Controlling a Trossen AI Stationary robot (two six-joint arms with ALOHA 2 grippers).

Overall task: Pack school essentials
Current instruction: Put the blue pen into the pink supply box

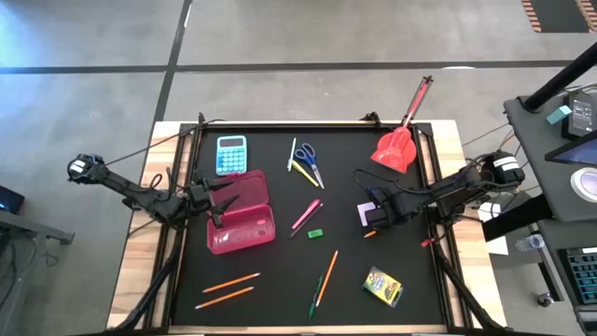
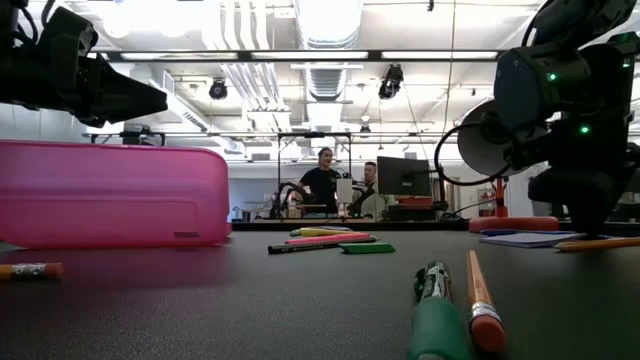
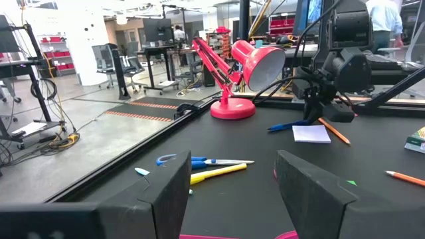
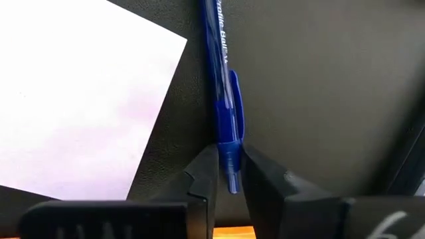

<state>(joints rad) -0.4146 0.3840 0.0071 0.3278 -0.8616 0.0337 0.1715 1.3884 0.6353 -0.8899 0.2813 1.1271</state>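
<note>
Item 1: right gripper (image 4: pixel 229 174), at the mat's 3 o'clock, reaching low toward 9 o'clock; we see its fingers (image 4: pixel 202 172) pinching a blue pen (image 4: pixel 224 99) that lies on the mat (image 1: pixel 280 271) beside a white notepad (image 4: pixel 73 99).

Item 2: left gripper (image 1: pixel 222 198), at 9 o'clock, hovering with fingers spread above the pink case (image 1: pixel 244 217). We cannot tell what the case holds.

Item 3: scissors (image 1: pixel 308 159) at 12 o'clock; crayon box (image 1: pixel 382 286) at 5 o'clock.

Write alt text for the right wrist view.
The right gripper has its two dark fingers closed on a blue plastic ballpoint pen lying on the black table mat, beside a white paper notepad.
</note>
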